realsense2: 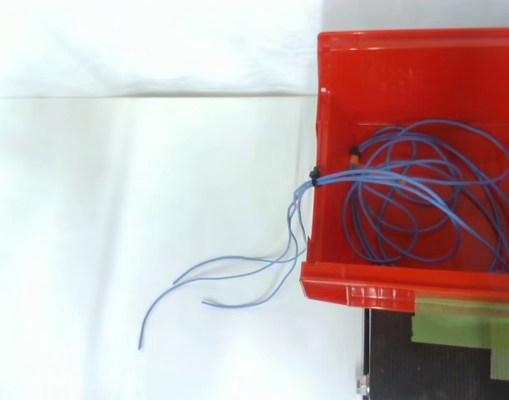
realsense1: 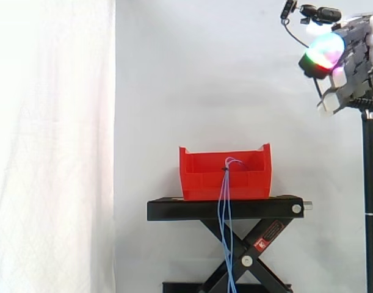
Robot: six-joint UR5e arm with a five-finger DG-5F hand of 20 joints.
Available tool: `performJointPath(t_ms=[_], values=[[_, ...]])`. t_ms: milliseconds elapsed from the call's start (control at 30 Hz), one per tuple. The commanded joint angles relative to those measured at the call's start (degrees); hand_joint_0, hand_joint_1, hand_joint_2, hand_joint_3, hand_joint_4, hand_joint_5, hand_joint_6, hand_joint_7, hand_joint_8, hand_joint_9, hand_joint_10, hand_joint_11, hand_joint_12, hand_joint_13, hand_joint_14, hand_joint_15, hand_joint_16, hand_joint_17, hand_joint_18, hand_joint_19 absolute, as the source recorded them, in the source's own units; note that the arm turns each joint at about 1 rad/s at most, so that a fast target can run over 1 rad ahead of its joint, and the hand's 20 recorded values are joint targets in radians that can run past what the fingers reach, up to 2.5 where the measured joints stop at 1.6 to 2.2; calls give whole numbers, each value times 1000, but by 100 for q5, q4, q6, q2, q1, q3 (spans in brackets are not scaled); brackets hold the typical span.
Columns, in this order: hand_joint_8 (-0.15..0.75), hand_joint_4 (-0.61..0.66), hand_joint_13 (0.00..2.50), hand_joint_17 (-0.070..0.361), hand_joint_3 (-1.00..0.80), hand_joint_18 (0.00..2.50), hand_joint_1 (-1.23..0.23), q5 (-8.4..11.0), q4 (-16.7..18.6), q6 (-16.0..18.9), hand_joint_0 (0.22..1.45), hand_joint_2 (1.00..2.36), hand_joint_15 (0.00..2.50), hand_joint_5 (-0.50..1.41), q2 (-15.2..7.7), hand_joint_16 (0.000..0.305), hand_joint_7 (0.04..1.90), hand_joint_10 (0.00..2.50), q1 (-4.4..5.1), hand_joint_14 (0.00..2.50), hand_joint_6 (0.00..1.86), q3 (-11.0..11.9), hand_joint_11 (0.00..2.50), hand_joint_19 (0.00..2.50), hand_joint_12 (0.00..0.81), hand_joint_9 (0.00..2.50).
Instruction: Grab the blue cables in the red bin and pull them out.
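- Not started — blue cables (realsense2: 421, 179) coiled in red bin (realsense2: 387, 58), ends hanging over its wall.
- hand (realsense1: 351, 55) well apart, holds nothing; openness — can't tell.

1. side view sits level with the bin (realsense1: 201, 177), well back, facing the curtain (realsense1: 52, 122), stand (realsense1: 223, 209) in frame.
2. top view looks straight down, much closer, bin cut off at the right edge.
3. both share the bin and the cables (realsense2: 362, 174) draped over its wall.
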Motion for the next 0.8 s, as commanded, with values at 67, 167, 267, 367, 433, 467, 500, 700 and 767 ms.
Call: performJointPath(t_ms=[67, 167, 267, 367, 433, 467, 500, 700, 767], values=[[319, 334, 476, 155, -1000, 349, -1004, -1, 57, -1058, 641, 1000, 95, 726, -274, 69, 603, 9, 4, 3, 12, 1, 238, 224, 437, 577], [318, 325, 471, 153, -1000, 342, -1026, -10, 84, -1102, 649, 1000, 95, 760, -353, 68, 641, 8, 4, 3, 12, 1, 246, 220, 435, 575], [314, 303, 465, 151, -1000, 337, -1053, -10, 93, -1392, 658, 1000, 96, 816, -564, 67, 712, 9, -13, 3, 9, 1, 255, 217, 431, 571], [305, 271, 457, 147, -1000, 332, -1082, -10, 93, -1620, 670, 1000, 94, 832, -749, 65, 774, 9, -39, 1, 6, 1, 259, 215, 424, 563], [302, 247, 449, 146, -1000, 331, -1109, -10, 145, -1840, 680, 1000, 90, 831, -854, 65, 818, 9, -39, 3, 4, 1, 262, 204, 422, 556], [296, 239, 441, 145, -1000, 328, -1125, -1, 180, -1910, 684, 1000, 88, 824, -854, 64, 838, 9, -39, 3, 2, 1, 261, 206, 419, 539], [297, 246, 441, 144, -1000, 327, -1128, 17, 224, -1981, 685, 1000, 90, 820, -854, 64, 844, 9, -39, 3, 1, 1, 270, 197, 419, 538], [295, 253, 462, 142, -1000, 355, -1128, 237, 866, -3580, 682, 1000, 108, 798, -854, 63, 812, 10, -66, 4, 1, 1, 292, 223, 416, 539], [295, 263, 468, 142, -1000, 363, -1121, 254, 840, -4143, 679, 1000, 111, 796, -854, 63, 799, 10, -83, 6, 2, 1, 289, 233, 418, 540]])
